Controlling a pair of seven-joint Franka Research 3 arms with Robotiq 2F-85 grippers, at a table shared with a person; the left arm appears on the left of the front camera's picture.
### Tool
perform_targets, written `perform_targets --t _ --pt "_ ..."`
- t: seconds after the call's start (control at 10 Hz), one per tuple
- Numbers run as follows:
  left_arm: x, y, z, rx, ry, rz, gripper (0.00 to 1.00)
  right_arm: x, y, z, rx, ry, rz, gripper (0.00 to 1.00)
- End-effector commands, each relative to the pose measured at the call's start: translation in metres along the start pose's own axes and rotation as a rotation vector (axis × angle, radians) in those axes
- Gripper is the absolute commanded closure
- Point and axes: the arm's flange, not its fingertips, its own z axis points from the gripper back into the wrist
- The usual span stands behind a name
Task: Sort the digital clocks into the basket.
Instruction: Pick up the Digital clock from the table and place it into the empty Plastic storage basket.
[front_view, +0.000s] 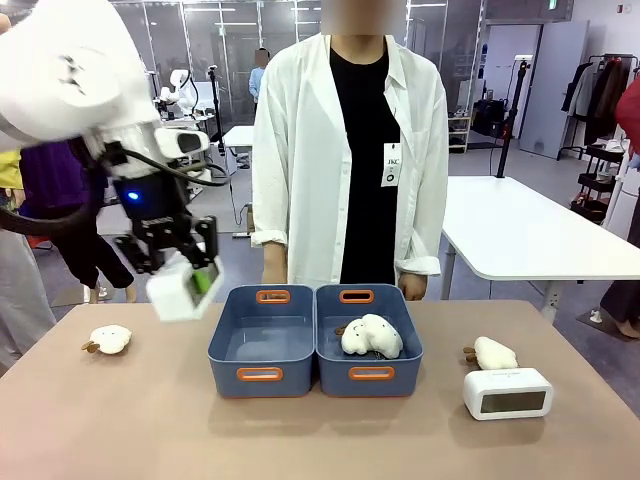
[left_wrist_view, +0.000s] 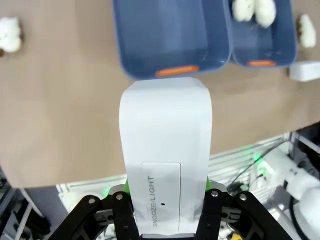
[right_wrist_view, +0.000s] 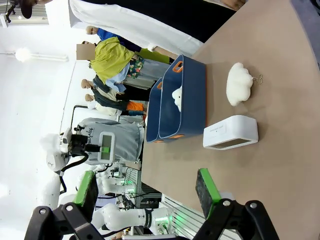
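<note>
My left gripper (front_view: 190, 270) holds one white clock (front_view: 172, 296) tight, up in the air left of the empty blue basket (front_view: 238, 356). My right gripper (right_wrist_view: 148, 188) is wide open, with nothing in it. The other clock (front_view: 507, 393) sits on the brown table (front_view: 120, 420) at the right. A person in a white shirt (front_view: 300, 150) stands at the far side, and a white table (front_view: 540, 230) is behind.

Table (front_view: 120, 420): brown matte top.
Resting directly on it:
- left basket (front_view: 225, 375), blue with orange handle slots, at centre, slightly toward 9 o'clock;
- right basket (front_view: 405, 375), same pattern, touching the first on its 3 o'clock side;
- plush toy (front_view: 108, 340), white, at 9 o'clock;
- second plush toy (front_view: 494, 353), white, at 3 o'clock;
- digital clock (front_view: 507, 393), white, LCD facing 6 o'clock, just beside that toy at its 5 o'clock.
</note>
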Motion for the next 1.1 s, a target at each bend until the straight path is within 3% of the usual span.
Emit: perform_targets --t 0.0,0.3,0.6,0.7,0.8,1.0 --pt "0.036 -0.005 -0.04 -0.054 -0.063 0.02 0.5 -0.003 0.001 0.003 0.001 0.007 0.021 0.0" --pt "0.1 -0.013 -0.111 -0.004 -0.091 -0.03 0.5 -0.003 0.001 0.003 0.001 0.007 0.021 0.0" --pt "0.135 -0.017 -0.157 0.106 -0.144 -0.019 0.5 -0.003 0.001 0.003 0.001 0.007 0.021 0.0" --pt "0.143 -0.013 -0.164 0.127 -0.15 -0.001 0.5 -0.003 0.001 0.003 0.001 0.007 0.021 0.0" --pt "0.124 -0.01 -0.161 0.058 -0.103 -0.056 0.5 -0.003 0.001 0.003 0.001 0.007 0.021 0.0" --pt "0.124 -0.01 -0.161 0.058 -0.103 -0.056 0.5 -0.003 0.001 0.003 0.001 0.007 0.021 0.0"
